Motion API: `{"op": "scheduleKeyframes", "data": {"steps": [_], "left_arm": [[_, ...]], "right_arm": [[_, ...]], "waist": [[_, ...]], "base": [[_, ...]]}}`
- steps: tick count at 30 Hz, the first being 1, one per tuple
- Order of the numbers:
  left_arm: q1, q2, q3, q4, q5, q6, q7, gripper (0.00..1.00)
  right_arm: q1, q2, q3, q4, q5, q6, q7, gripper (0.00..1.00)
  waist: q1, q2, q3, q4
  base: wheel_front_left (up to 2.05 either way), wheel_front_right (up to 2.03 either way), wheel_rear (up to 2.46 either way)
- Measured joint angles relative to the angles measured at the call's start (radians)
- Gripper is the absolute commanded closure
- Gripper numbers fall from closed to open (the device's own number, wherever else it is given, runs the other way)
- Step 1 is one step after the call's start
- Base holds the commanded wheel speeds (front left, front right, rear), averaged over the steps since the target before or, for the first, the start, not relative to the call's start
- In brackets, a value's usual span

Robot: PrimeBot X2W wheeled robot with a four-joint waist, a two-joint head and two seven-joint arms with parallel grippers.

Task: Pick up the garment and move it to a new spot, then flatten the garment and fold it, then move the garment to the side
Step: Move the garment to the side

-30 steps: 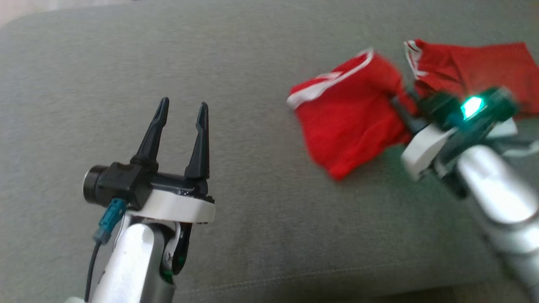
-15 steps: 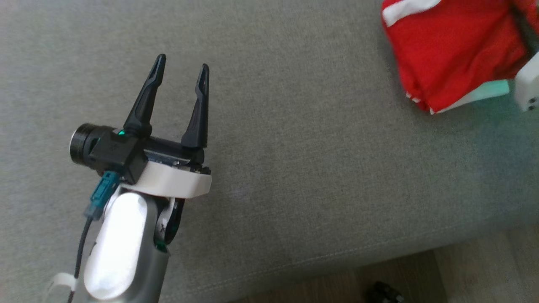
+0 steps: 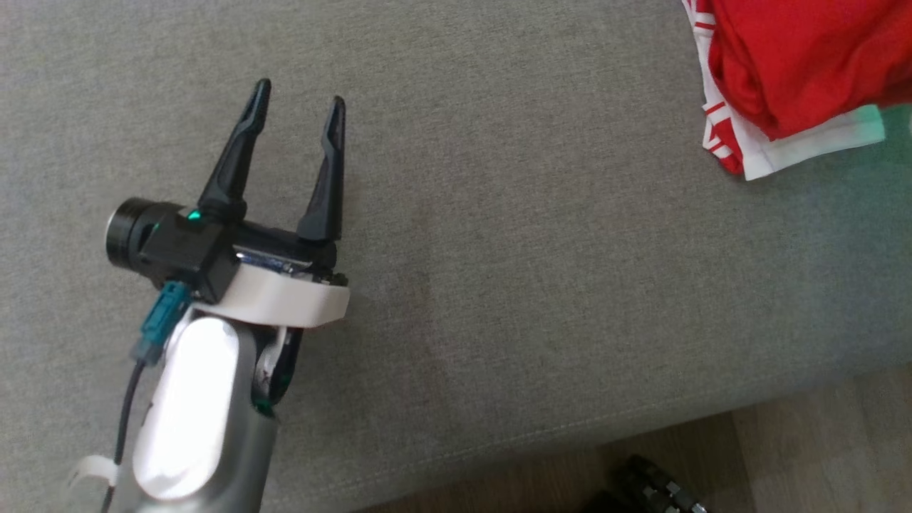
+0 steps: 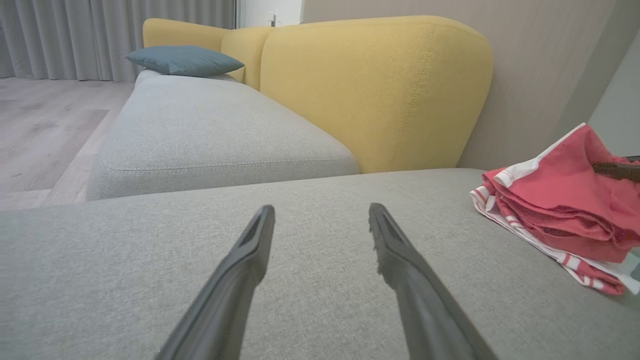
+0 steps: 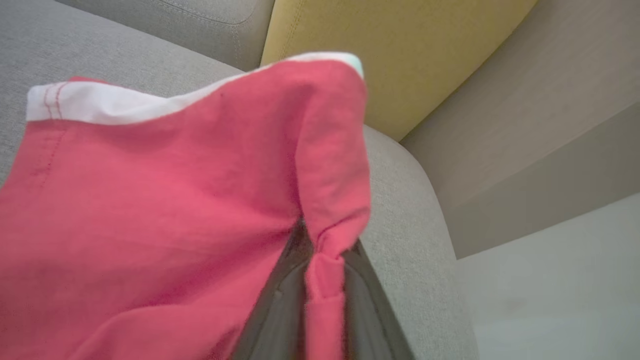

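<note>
The left gripper (image 3: pixel 300 92) hangs over the grey seat (image 3: pixel 534 271). Its two dark fingers stand wide apart and there is nothing between them. From the head view the red garment (image 3: pixel 798 64) sits far off at the top right of the seat, with a white edge along its near side. A strip of wood floor (image 3: pixel 819 442) runs past the front of the seat. A dark bumpy thing (image 3: pixel 645 491) lies on the floor, but I cannot tell what it is. The left wrist view looks low along the seat and adds more of the room: a yellow back (image 4: pixel 375 90), a blue pillow (image 4: pixel 185 60) on a second grey seat, and grey curtains (image 4: pixel 100 35). Here the garment lies in a bunched heap of folds on the right, well apart from the left gripper. A white band with red stripes is at the bottom of the heap. The right wrist view is very close. It shows the right gripper (image 5: pixel 325 240) with its jaws nearly together, pinching a fold of the garment between them. The red cloth rises in front of this view, with a white hem along its top. Behind it are the yellow back and a pale wall (image 5: pixel 550 125).
</note>
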Motion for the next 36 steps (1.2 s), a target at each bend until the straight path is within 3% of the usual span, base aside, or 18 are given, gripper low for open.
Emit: {"op": "scheduleKeyframes", "data": {"steps": [1,2,14,26,36], "left_arm": [[-0.002,0.0,0.004,0.0,0.0,0.0,0.0,0.0],[-0.004,0.0,0.009,0.001,0.0,0.0,0.0,0.0],[-0.002,0.0,0.012,0.015,-0.021,0.003,0.0,0.0],[0.093,-0.001,0.008,0.013,-0.072,0.063,0.0,0.0],[0.222,0.001,0.006,0.048,-0.083,0.089,0.0,0.0]], "right_arm": [[0.0,0.006,-0.018,0.002,-0.004,0.0,0.017,0.16],[0.001,0.012,-0.031,0.003,-0.008,0.0,0.035,0.0],[0.04,0.069,-0.121,-0.092,-0.073,0.0,0.022,0.0],[0.236,0.334,-0.149,-0.284,-0.011,0.0,-0.099,0.0],[0.52,0.492,-0.148,-0.379,-0.08,0.0,-0.26,0.0]], "waist": [[0.0,0.0,0.0,0.001],[0.0,0.0,-0.001,0.002],[0.0,0.0,-0.067,0.019],[-0.0001,0.0,-0.25,0.078],[-0.0001,0.0001,-0.395,0.151]], "base": [[0.0,0.0,0.0],[0.0,0.0,0.0],[0.0,0.0,0.0],[0.0,0.0,0.0],[0.0,0.0,0.0]]}}
